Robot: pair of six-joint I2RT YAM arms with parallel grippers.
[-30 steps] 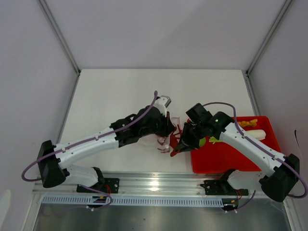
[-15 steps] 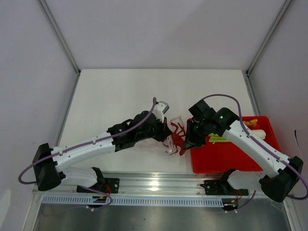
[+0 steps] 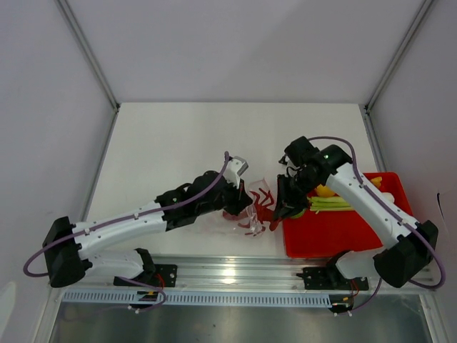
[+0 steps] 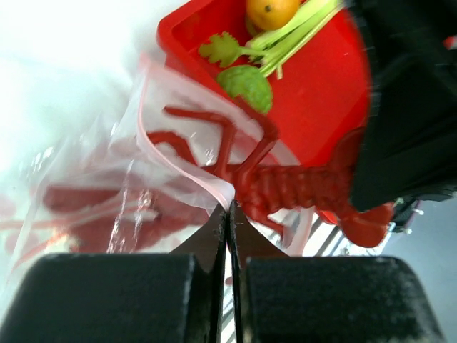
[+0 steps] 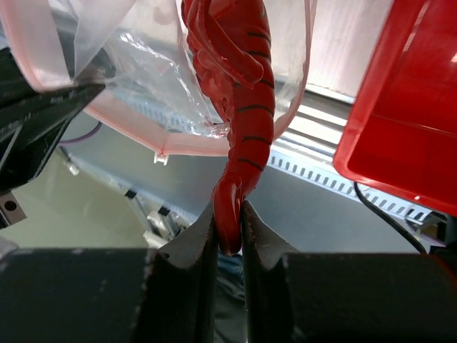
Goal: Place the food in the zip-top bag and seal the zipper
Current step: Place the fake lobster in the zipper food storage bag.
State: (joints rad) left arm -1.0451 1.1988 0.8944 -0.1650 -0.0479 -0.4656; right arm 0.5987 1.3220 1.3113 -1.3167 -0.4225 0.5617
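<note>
My left gripper point(image 4: 228, 207) is shut on the pink zipper point(image 4: 164, 161) strip at the mouth of the clear zip-top bag point(image 4: 107, 179), holding the mouth up. My right gripper point(image 5: 228, 211) is shut on the tail of a red toy lobster point(image 5: 239, 86), a piece of the food. Its head and legs reach into the bag point(image 5: 136, 71) mouth. From above, the bag point(image 3: 246, 216) and lobster point(image 3: 270, 209) hang between the two grippers, just left of the tray.
A red tray point(image 3: 328, 236) sits at the right front and holds a round green fruit point(image 4: 246, 84), an orange piece point(image 4: 270, 11) and a pale-green stalk point(image 3: 332, 204). The aluminium rail point(image 3: 235, 275) runs along the near table edge.
The left gripper has carried the bag's mouth nearer and slightly left. The right gripper has moved the lobster's tail slightly right.
</note>
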